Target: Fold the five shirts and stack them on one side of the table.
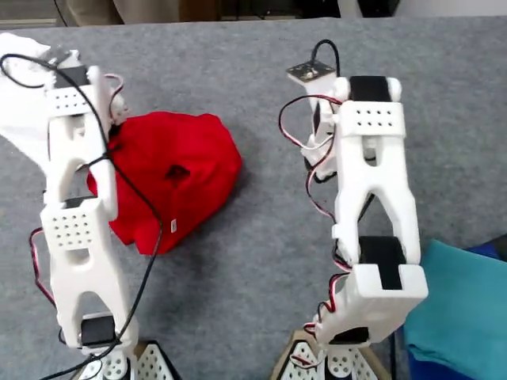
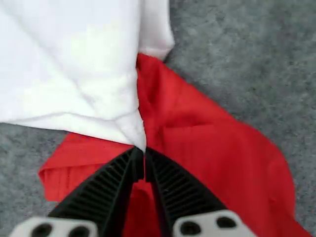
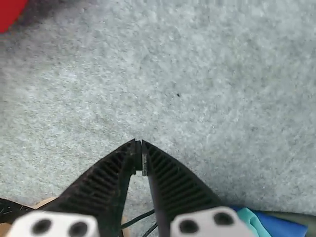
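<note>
At ten o'clock on the surface [image 1: 261, 261], left fingers [image 2: 113, 187] sensibly pinched the limp white shirt [image 2: 74, 64] by its corner; right fingers [image 3: 173, 187] closed, empty.

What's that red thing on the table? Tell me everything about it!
The red shirt is soft-looking cloth bunched into a rumpled, roundish heap, not neatly folded. What looks like a small white tag shows near one edge. It lies on the grey table, on the left arm's side. A white shirt overlaps one edge of it. The left gripper hangs just above it, with its fingers shut on the white shirt's corner.
</note>
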### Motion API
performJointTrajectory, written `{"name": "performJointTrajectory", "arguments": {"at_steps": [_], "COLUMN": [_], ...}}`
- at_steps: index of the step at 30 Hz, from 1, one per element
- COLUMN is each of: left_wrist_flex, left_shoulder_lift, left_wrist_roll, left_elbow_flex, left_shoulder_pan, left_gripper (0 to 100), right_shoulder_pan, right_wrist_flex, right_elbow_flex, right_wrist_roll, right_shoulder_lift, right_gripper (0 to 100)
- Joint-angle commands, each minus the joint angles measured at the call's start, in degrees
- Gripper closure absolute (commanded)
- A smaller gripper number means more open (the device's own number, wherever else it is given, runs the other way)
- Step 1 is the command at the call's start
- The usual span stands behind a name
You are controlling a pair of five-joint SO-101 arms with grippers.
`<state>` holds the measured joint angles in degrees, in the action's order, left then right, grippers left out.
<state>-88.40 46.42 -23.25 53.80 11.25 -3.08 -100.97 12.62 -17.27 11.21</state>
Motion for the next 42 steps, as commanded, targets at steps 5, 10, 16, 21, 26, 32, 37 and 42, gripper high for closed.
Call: {"name": "performJointTrajectory", "arguments": {"at_steps": [5,10,16,21,26,32,37,42], "left_wrist_flex": [-1.3,-1.3,-1.8,-5.0,-9.2,-10.7,-10.9,-12.5], "left_shoulder_lift": [-4.4,-4.2,-4.0,-4.0,-4.0,-4.0,-4.0,-4.0], "left_wrist_roll": [0.5,5.4,8.4,8.5,5.5,-3.1,-3.3,-0.2], "left_elbow_flex": [10.7,22.9,31.6,31.6,31.6,31.6,31.6,30.1], "left_shoulder_pan": [4.6,20.0,32.9,35.1,35.1,40.7,47.1,51.8], "left_gripper": [98,98,98,97,85,77,76,76], "right_shoulder_pan": [2.0,1.8,1.5,-0.6,-6.8,-22.0,-33.5,-36.9], "right_wrist_flex": [0.2,0.2,1.2,1.4,1.2,2.5,12.7,21.5], "right_elbow_flex": [2.7,2.7,2.7,2.9,5.1,15.7,17.3,14.4], "right_wrist_roll": [0.0,0.0,0.0,0.4,1.5,2.5,2.5,10.6], "right_shoulder_lift": [-0.2,0.2,0.2,0.2,-0.1,0.3,0.8,8.3], "right_gripper": [99.1,99.1,99.1,99.0,99.0,98.3,87.2,77.9]}}
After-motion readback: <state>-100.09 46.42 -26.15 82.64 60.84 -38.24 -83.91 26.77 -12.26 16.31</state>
